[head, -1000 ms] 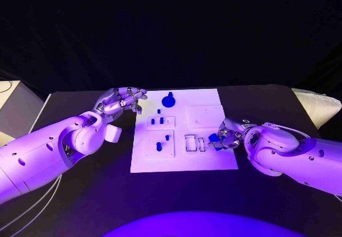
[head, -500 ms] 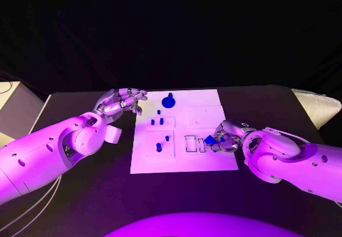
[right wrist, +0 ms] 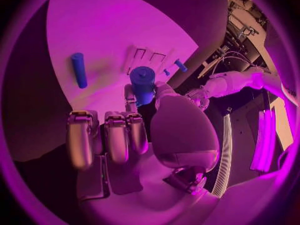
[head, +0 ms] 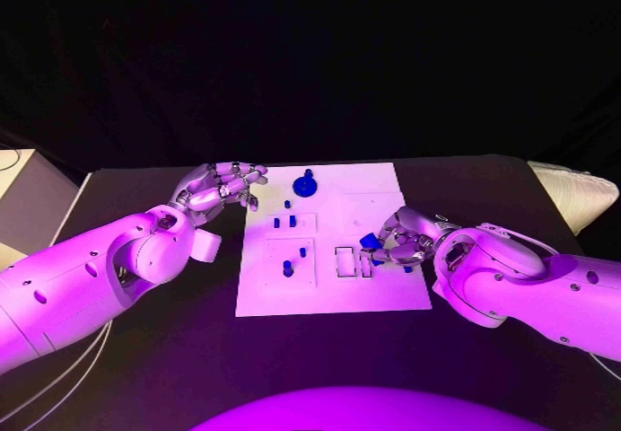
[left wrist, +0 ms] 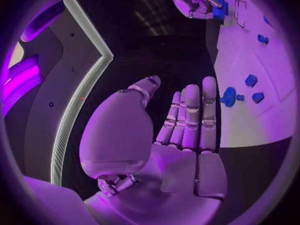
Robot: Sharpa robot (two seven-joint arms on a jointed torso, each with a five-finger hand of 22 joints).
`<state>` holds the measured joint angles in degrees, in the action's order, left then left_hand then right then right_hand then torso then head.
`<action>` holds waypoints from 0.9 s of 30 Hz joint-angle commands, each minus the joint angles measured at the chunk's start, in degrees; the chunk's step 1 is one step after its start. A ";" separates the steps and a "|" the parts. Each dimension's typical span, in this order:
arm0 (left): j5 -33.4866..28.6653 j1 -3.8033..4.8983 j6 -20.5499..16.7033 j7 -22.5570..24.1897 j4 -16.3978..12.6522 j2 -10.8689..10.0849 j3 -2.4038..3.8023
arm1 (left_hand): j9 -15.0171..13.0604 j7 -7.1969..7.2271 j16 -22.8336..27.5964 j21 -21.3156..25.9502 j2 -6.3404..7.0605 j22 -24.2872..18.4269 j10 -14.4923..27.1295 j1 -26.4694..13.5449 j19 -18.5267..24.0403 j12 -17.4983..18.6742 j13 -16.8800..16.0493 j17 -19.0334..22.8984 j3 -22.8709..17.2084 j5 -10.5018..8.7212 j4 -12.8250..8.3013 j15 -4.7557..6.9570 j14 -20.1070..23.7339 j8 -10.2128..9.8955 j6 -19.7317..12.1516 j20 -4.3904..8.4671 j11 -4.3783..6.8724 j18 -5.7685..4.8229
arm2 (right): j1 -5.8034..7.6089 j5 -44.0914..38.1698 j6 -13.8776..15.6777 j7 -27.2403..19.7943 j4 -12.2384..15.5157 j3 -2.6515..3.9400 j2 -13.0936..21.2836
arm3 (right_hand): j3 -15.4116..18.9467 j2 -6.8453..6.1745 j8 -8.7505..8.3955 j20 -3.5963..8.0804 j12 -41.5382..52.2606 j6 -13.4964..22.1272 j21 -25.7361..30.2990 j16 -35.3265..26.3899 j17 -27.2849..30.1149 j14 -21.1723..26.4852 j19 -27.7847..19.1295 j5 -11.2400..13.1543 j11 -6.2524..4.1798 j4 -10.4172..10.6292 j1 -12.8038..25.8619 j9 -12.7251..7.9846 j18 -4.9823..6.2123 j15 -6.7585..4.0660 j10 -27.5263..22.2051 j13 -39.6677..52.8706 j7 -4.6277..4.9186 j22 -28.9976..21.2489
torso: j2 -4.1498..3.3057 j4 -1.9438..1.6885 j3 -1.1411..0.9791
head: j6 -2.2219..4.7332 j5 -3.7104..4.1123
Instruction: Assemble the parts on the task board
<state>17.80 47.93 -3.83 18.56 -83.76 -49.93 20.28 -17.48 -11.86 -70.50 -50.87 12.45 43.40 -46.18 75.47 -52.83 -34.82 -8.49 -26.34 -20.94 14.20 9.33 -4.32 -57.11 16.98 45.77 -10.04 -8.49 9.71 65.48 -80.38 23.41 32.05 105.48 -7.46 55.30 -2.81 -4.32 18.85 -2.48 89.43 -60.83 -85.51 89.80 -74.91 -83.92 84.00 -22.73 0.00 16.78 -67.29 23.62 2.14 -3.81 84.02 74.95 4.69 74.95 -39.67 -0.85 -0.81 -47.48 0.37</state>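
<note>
The white task board [head: 334, 287] lies in the middle of the black table. My right hand [head: 401, 241] hovers over the board's right side and pinches a blue cylindrical part [head: 371, 241] [right wrist: 142, 82] beside two narrow slots [head: 345, 261]. Another blue cylinder [right wrist: 79, 70] lies flat on the board near that hand. A round blue part [head: 307, 184] sits at the board's far edge, and several small blue pieces [head: 287, 267] stand in the left blocks. My left hand [head: 220, 187] hangs at the board's far left corner with fingers apart and nothing in it.
A white padded object [head: 576, 193] lies at the table's right edge. A pale box [head: 26, 193] stands off the left side. Bare board [head: 375, 211] shows beyond my right hand.
My right hand has carried the blue part a little to the left and farther onto the board, closer to the slots. The left hand has stayed where it was.
</note>
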 commanded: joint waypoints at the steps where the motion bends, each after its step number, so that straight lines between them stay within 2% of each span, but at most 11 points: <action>1: -0.11 -0.14 1.10 0.06 -0.01 0.22 0.05 | 0.08 -0.18 -0.22 0.32 -0.42 -0.05 0.37 -0.05 -0.33 -0.26 -0.07 0.05 0.29 0.39 0.06 -0.12 -0.27 0.30 -0.43 0.06 0.05 0.84 | 0.06 2.49 -0.53 -0.36 -0.68 0.01 -0.96 | -0.49 0.01 0.09 0.52 0.46 -1.42 -0.34 0.20 -15.09 -6.08 4.69 0.63 -0.52 0.04 0.84 -0.08 -1.19 -0.31 5.92 14.98 -0.97 12.44 | 0.02 0.09 0.05 | 0.00 0.19; 4: -0.10 -0.18 1.15 -0.04 0.00 0.31 0.05 | 0.09 -0.18 -0.22 0.33 -0.47 -0.06 0.41 -0.01 -0.34 -0.26 -0.07 0.06 0.30 0.40 0.08 -0.12 -0.26 0.30 -0.44 0.06 0.05 0.84 | 0.09 2.70 -2.13 -0.29 -1.78 -0.08 -2.24 | -0.87 -0.02 0.17 0.54 0.48 -1.51 -0.34 0.20 -15.09 -6.08 4.68 1.79 -0.55 0.05 1.58 -0.20 -1.19 -0.34 5.93 14.99 -1.01 12.47 | 0.04 0.02 0.09 | -0.08 0.31; 9: -0.08 -0.21 1.24 -0.17 0.02 0.38 0.05 | 0.11 -0.17 -0.22 0.36 -0.56 -0.08 0.63 0.10 -0.38 -0.23 -0.07 0.06 0.38 0.41 0.14 -0.13 -0.24 0.30 -0.54 0.05 0.03 0.83 | 0.05 1.56 -5.18 -0.11 -3.50 -0.33 -4.33 | -1.28 1.00 0.68 0.59 0.57 -1.94 -1.40 0.20 -15.09 -6.08 5.01 5.03 -0.64 0.11 4.81 -0.44 -1.43 -0.39 5.98 15.05 -1.13 13.17 | 0.04 -0.13 -0.05 | -0.15 0.29; 13: -0.07 -0.21 1.27 -0.22 0.00 0.36 0.05 | 0.13 -0.13 -0.22 0.38 -0.61 -0.09 0.77 0.18 -0.39 -0.21 -0.07 0.06 0.43 0.41 0.17 -0.14 -0.23 0.29 -0.63 0.05 0.03 0.83 | -0.05 0.23 -7.09 0.07 -4.42 -0.50 -5.41 | -1.09 1.21 0.93 0.62 0.57 -2.12 -1.73 0.20 -15.09 -6.08 5.11 4.46 -0.70 0.09 5.81 -0.48 -1.51 -0.44 5.98 15.05 -1.21 13.39 | 0.08 -0.18 0.05 | -0.23 0.23; 20: -0.06 -0.22 1.28 -0.28 -0.05 0.31 0.05 | 0.14 -0.12 -0.23 0.38 -0.63 -0.10 0.82 0.21 -0.40 -0.21 -0.07 0.06 0.44 0.42 0.18 -0.14 -0.22 0.28 -0.66 0.05 0.04 0.83 | -0.17 -1.49 -8.71 0.28 -5.12 -0.63 -6.79 | -0.90 1.74 1.29 0.67 0.57 -2.37 -2.20 0.20 -15.09 -6.08 5.26 5.01 -0.80 0.10 6.97 -0.54 -1.61 -0.51 5.98 15.05 -1.33 13.69 | -0.01 -0.11 -0.07 | -0.21 0.05; 27: -0.06 -0.22 1.36 -0.38 -0.03 0.33 0.05 | 0.15 -0.11 -0.23 0.40 -0.68 -0.11 0.93 0.26 -0.42 -0.20 -0.06 0.06 0.49 0.42 0.22 -0.14 -0.21 0.28 -0.72 0.05 0.04 0.83 | -0.20 -2.32 -8.99 0.31 -5.11 -0.66 -7.73 | -0.86 1.80 1.33 0.68 0.57 -2.40 -2.24 0.20 -15.09 -6.08 5.27 5.06 -0.81 0.09 7.13 -0.54 -1.62 -0.52 5.98 15.05 -1.35 13.72 | 0.01 -0.18 -0.06 | -0.22 0.08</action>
<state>17.82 47.74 -3.56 17.99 -83.68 -49.70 20.28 -17.43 -11.65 -70.50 -50.87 12.22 43.36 -45.77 75.70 -52.83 -34.82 -8.47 -26.35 -20.79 14.46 9.48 -4.32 -57.11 16.96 45.56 -10.04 -8.50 9.71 65.36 -80.96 16.30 32.24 100.32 -8.10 47.66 -3.75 -2.43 19.84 -2.05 89.72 -62.55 -87.51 89.76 -74.91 -83.95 84.00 -17.85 -0.41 16.92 -60.75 22.98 1.26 -3.84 84.03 74.93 3.78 74.93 -39.65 -0.98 -0.85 -47.69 0.45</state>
